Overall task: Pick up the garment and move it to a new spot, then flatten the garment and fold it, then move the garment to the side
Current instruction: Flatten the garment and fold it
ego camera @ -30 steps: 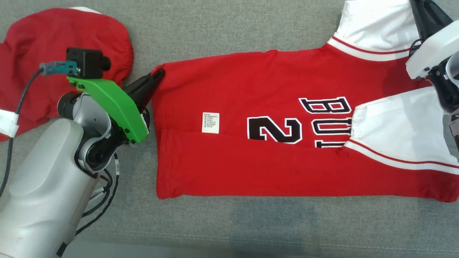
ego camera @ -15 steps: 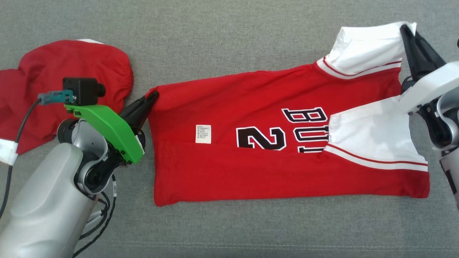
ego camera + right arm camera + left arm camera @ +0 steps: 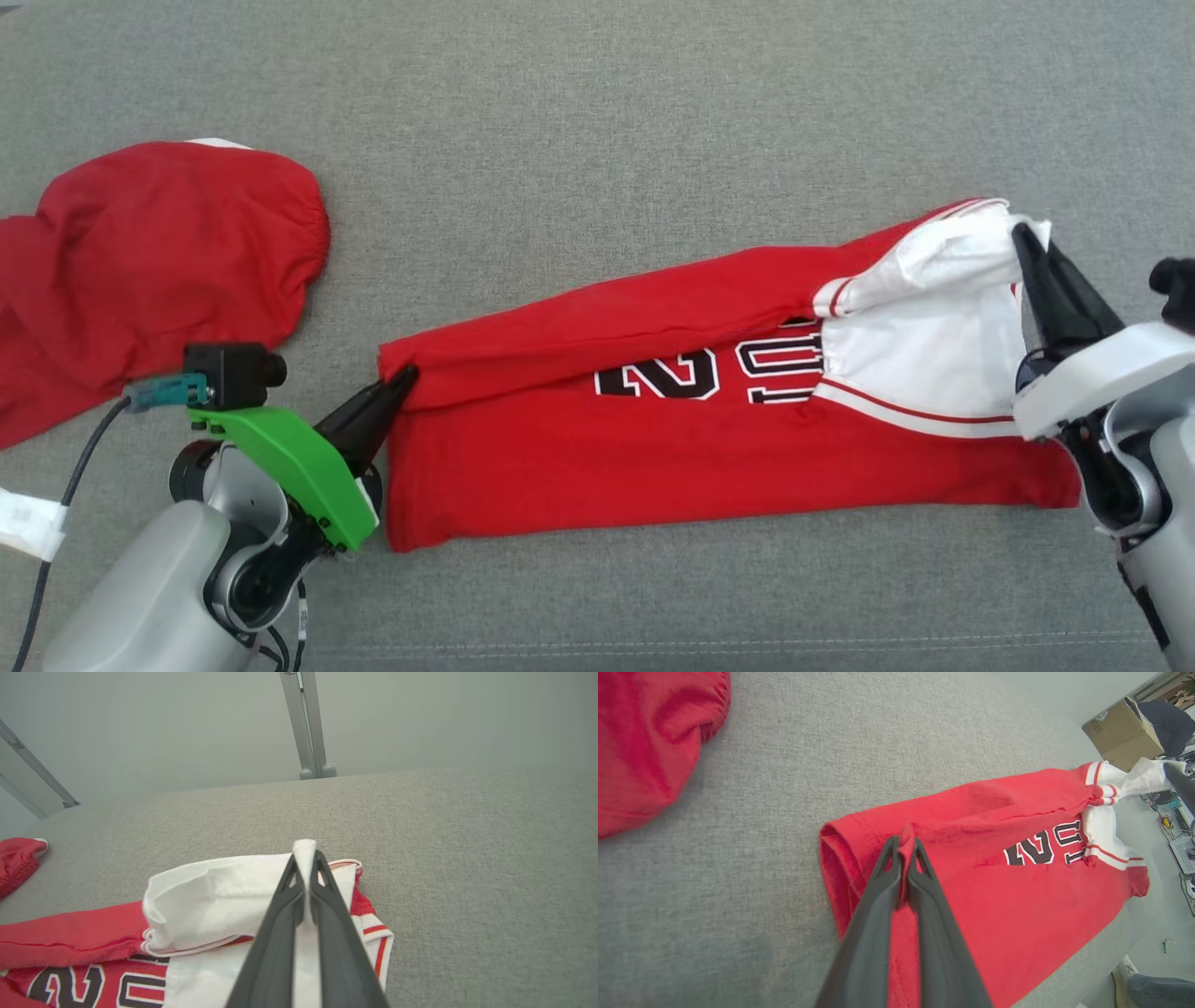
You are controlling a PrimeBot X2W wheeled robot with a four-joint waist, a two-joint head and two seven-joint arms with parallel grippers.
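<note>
The red jersey lies stretched along the grey padded surface, to the right of a crumpled red bundle and clear of it. The bundle may be a pair of shorts, though its shape is hard to read. The jersey's far long edge is folded over toward the near one, partly covering the black numerals. The left gripper is pinched tight on the hem corner at the end nearest the bundle. The right gripper is clamped on white sleeve fabric at the end farthest from the bundle, holding it raised.
</note>
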